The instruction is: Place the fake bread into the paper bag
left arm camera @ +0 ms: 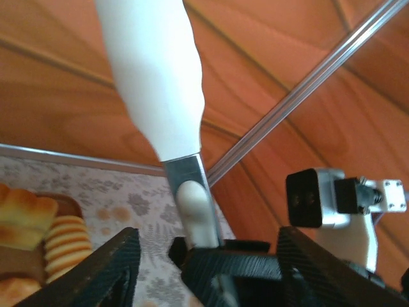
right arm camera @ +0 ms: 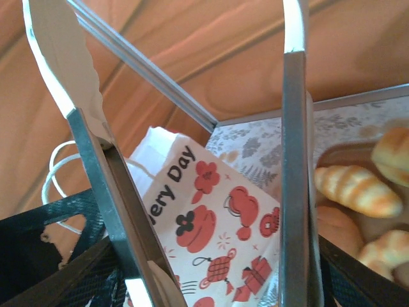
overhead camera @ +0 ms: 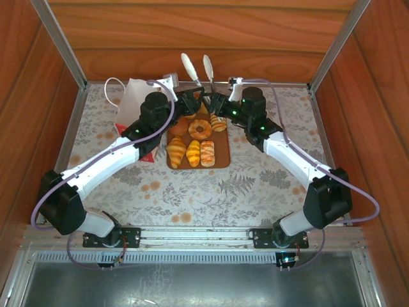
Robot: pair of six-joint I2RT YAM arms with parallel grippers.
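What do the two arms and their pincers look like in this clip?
The left arm and right arm have white shells, black joints and lilac cables; green lights glow on the right one. The left pincer and right pincer have black, woven-textured fingers.

Tongs (overhead camera: 198, 73): metal arms, white tips, upright. Both arms pass between right jaws, one against each side, tips spread past them. One white-tipped arm (left arm camera: 153, 77) stands between left jaws, touching neither side.
Board (overhead camera: 223, 150): brown, flat, rectangular, just nearer than both jaws; left of left jaws, right of right jaws.
Table (overhead camera: 255, 185): grey floral cloth, under jaws.
Wood walls (overhead camera: 192, 32) beyond jaws, metal post (overhead camera: 61, 41) at corner.
Steel trough (overhead camera: 192, 281) well behind jaws, at near edge.
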